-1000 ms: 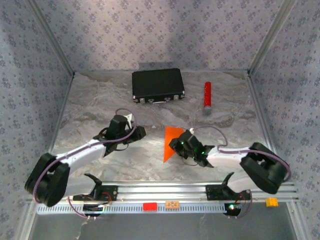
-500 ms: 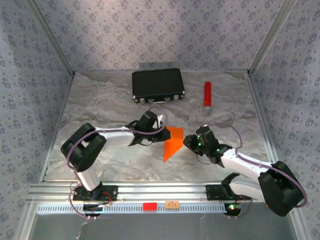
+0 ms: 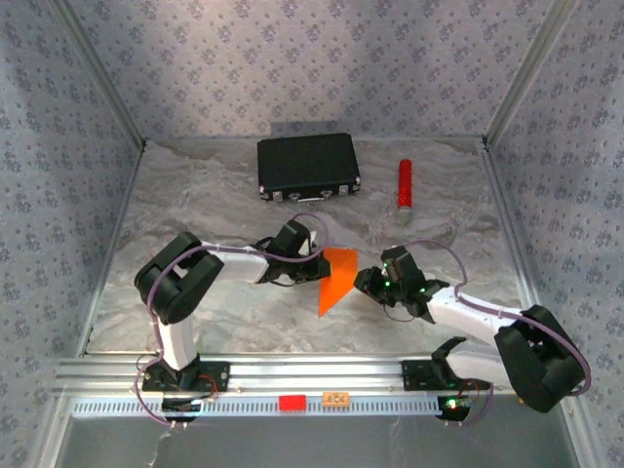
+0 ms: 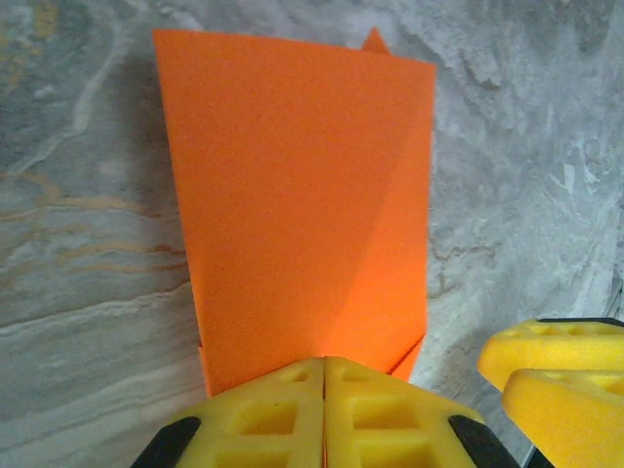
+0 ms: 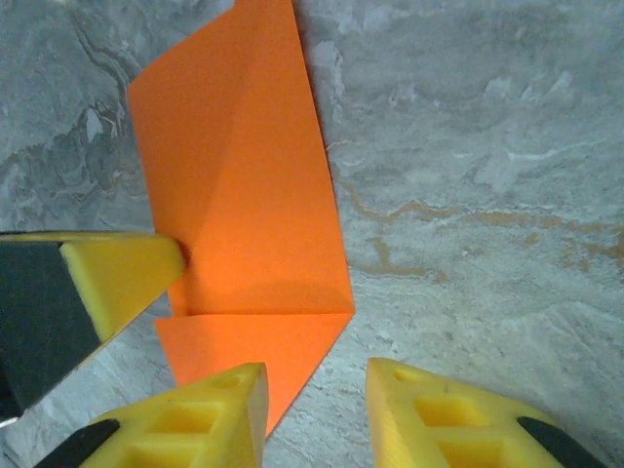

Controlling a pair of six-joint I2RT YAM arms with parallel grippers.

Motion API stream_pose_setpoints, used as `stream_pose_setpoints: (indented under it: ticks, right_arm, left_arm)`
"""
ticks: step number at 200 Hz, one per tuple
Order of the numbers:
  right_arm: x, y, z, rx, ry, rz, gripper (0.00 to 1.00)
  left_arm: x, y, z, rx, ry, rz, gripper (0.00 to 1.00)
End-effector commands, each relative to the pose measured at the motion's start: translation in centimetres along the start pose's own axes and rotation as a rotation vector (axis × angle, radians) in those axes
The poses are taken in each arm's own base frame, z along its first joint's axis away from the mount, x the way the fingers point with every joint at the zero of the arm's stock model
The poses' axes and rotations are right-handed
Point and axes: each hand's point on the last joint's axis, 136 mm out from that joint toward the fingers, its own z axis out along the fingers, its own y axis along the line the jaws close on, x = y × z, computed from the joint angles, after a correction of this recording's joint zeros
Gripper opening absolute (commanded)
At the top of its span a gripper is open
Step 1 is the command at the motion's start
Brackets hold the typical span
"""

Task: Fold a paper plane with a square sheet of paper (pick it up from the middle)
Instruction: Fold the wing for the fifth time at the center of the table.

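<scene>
Brought in beside the part-folded square sheet of paper (image 4: pixel 302 195), left gripper (image 4: pixel 324 382) is closed tight, right gripper (image 5: pixel 317 390) is held parted, several folds left

The orange paper (image 3: pixel 334 278) is folded into a long pointed shape with creases across it. It lies flat on the grey table (image 3: pixel 195 205), near the middle, with its wide end to the back and its sharp tip to the front.
</scene>
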Motion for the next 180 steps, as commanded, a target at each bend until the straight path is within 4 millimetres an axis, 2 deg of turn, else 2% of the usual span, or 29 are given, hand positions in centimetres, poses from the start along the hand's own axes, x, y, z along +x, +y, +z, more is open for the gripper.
stream_pose_setpoints:
  ticks: [1, 58, 85, 127, 150, 180]
  right_arm:
    - [-0.4, 1.2, 0.0, -0.054, 0.04, -0.022, 0.36]
    - [-0.9, 2.9, 0.9, -0.135, 0.109, -0.028, 0.38]
    - [-1.4, 2.8, 1.3, -0.117, 0.114, -0.04, 0.38]
    - [-3.9, 1.6, 2.1, -0.029, 0.089, -0.066, 0.38]
    - [-5.5, 2.4, 2.6, -0.083, 0.078, -0.05, 0.38]
    - [-6.5, 2.3, 3.6, -0.081, 0.095, -0.038, 0.38]
  left_arm:
    - [-0.1, 1.1, 0.3, 0.009, 0.003, -0.04, 0.07]
    - [0.5, 2.8, 0.5, 0.007, 0.019, -0.071, 0.06]
    - [0.6, 3.1, 0.4, 0.002, 0.019, -0.077, 0.05]
    - [0.6, 3.2, 0.5, 0.002, 0.021, -0.08, 0.05]
    - [0.6, 3.3, 0.5, -0.001, 0.021, -0.083, 0.05]
    - [0.5, 3.3, 0.4, -0.002, 0.019, -0.088, 0.04]
